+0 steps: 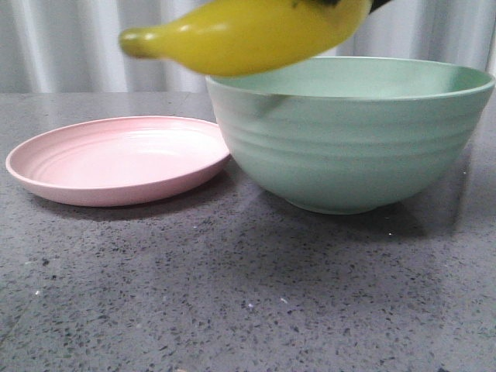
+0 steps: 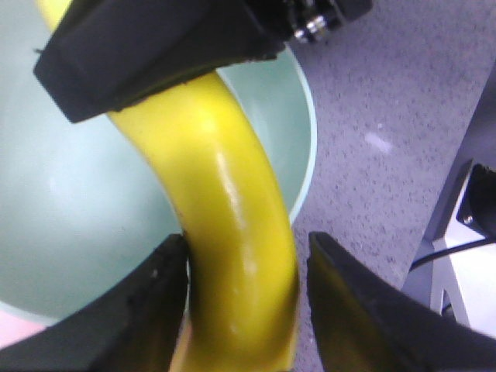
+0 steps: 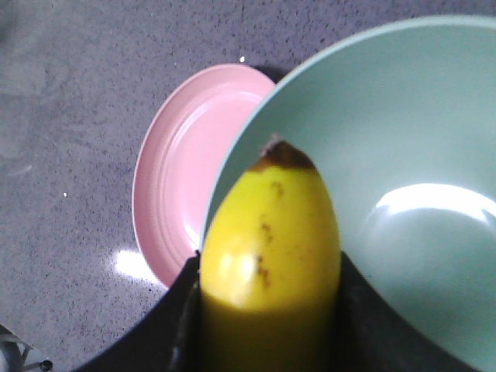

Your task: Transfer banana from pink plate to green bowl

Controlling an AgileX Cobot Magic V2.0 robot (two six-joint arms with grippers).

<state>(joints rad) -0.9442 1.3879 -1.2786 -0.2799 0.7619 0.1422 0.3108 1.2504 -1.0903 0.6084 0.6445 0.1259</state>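
Banana aloft over bowl, plate bare.
Both grippers seemingly pinch it; centre, lower, then release.

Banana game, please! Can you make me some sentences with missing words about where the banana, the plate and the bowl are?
1. The banana is up in the air over the rim of the ___ bowl.
2. The pink plate has ___ on it.
3. In the front view, the plate sits to the ___ of the bowl.

Missing words: green; nothing; left
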